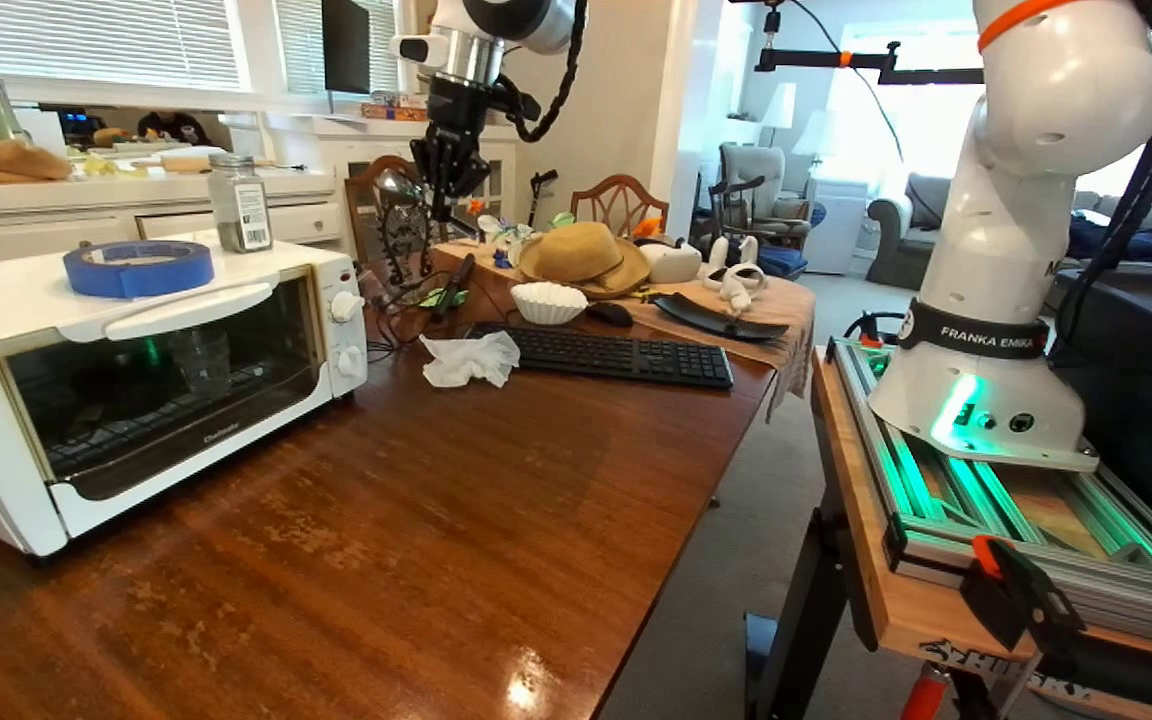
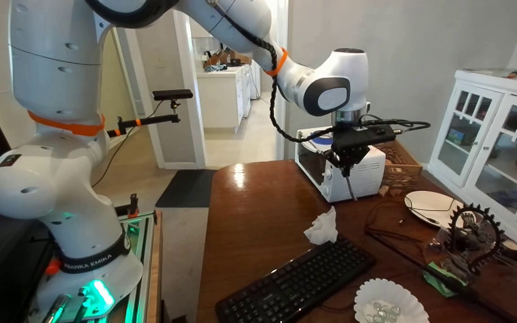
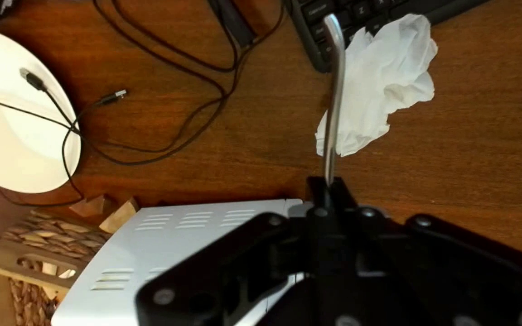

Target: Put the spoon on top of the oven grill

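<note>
The oven grill (image 1: 171, 385) is a white toaster oven with a dark glass door, shut. It shows in both exterior views (image 2: 358, 175), and its vented side panel is in the wrist view (image 3: 152, 258). My gripper (image 3: 329, 185) is shut on a metal spoon (image 3: 335, 99). The bent handle sticks out past the fingertips, and the bowl is mostly hidden behind the fingers. In an exterior view the rounded bowl (image 1: 398, 184) shows beside the gripper (image 1: 443, 205). In an exterior view the gripper (image 2: 346, 170) hangs by the oven's knob-end side, with the handle (image 2: 351, 187) pointing down.
A blue tape roll (image 1: 139, 268) and a glass jar (image 1: 240, 203) stand on the oven's top. A wicker basket (image 2: 400, 166) is beside it. A crumpled tissue (image 3: 379, 81), keyboard (image 2: 296, 280), cables and a white plate (image 2: 429, 207) lie on the table.
</note>
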`<state>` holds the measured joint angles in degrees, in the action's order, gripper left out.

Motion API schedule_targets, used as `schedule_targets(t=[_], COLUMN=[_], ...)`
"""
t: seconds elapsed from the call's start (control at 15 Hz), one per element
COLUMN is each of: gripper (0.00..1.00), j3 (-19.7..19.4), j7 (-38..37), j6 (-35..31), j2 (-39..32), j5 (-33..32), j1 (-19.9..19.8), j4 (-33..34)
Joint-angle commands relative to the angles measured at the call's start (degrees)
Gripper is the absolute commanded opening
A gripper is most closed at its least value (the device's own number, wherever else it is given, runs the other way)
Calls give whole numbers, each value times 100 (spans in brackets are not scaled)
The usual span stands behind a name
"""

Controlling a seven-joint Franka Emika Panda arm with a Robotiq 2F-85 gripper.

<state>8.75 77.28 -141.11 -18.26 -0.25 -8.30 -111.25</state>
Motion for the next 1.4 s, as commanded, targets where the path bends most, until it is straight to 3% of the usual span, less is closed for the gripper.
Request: schedule_targets(t=[0.0,0.33,0.8,1.33], gripper=[5,1,1,1], j3=[-128,-126,-369,-476], j7=[130,226,229,330], j6=[11,11,212,277], j2=[-14,-64,-598,-2124], j5=[73,76,-312,-1361], j1=[113,89,202,777], j4=[40,49,1191,3648])
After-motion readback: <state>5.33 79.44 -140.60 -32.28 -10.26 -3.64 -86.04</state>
